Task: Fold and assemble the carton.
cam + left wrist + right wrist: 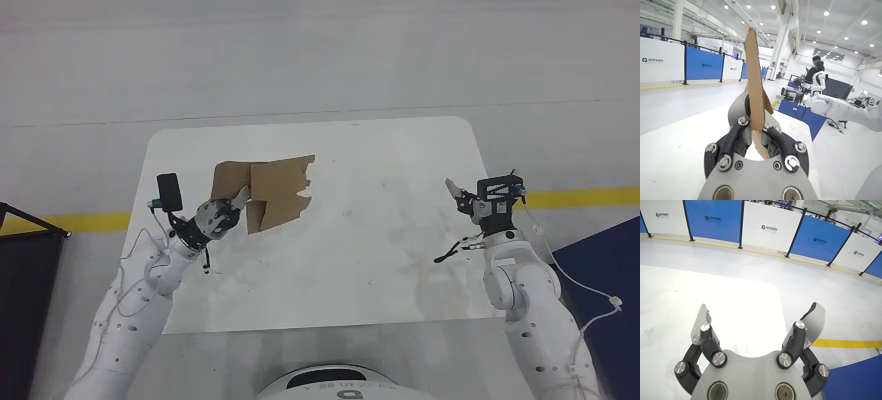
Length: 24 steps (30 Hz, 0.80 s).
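1 brown carton (272, 195) sits at the far left of the 1 white table (380, 270), near its left edge, clamped edge-on in the left gripper (237, 200) (printed logos sit on the barrier panels (770, 228) behind). the right gripper (759, 308), 1 of 2, hangs at the table's right edge with fingers apart, over a third of the table's width lying between it and the carton.

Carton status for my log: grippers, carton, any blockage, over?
Left gripper shut on carton, not yet assembled. Right gripper open, empty, near right edge of table. Nothing blocking.
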{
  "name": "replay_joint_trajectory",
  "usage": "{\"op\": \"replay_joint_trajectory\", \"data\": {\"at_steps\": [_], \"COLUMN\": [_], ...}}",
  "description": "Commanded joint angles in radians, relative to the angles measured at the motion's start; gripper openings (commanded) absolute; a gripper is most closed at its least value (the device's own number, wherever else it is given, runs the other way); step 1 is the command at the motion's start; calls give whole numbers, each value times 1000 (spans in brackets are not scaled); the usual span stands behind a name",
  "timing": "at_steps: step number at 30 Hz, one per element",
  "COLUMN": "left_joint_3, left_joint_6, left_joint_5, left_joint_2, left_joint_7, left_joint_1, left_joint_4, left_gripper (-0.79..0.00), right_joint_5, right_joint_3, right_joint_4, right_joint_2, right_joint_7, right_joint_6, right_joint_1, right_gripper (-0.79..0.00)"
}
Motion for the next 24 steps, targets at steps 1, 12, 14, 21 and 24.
{"op": "replay_joint_trajectory", "data": {"at_steps": [1, 12, 14, 21, 24], "left_joint_3": [20, 170, 177, 185, 204], "left_joint_6": [1, 1, 1, 1, 1], "left_joint_5": [-35, -512, -564, -669, -766], "left_joint_2": [0, 40, 48, 69, 74], "left_joint_7": [2, -140, -182, -239, -254], "left_joint_1": [-1, -43, -53, -55, -48], "left_joint_4": [-8, 17, 21, -11, -42], "left_gripper": [-640, -785, -785, -785, -785], "right_joint_5": [0, 0, 0, 0, 0], "right_joint_3": [0, 0, 0, 0, 0], "right_joint_4": [0, 0, 0, 0, 0], "right_joint_2": [0, 0, 0, 0, 0], "right_joint_7": [0, 0, 0, 0, 0], "right_joint_6": [0, 0, 0, 0, 0], "right_joint_1": [0, 0, 0, 0, 0], "right_gripper": [0, 0, 0, 0, 0]}}
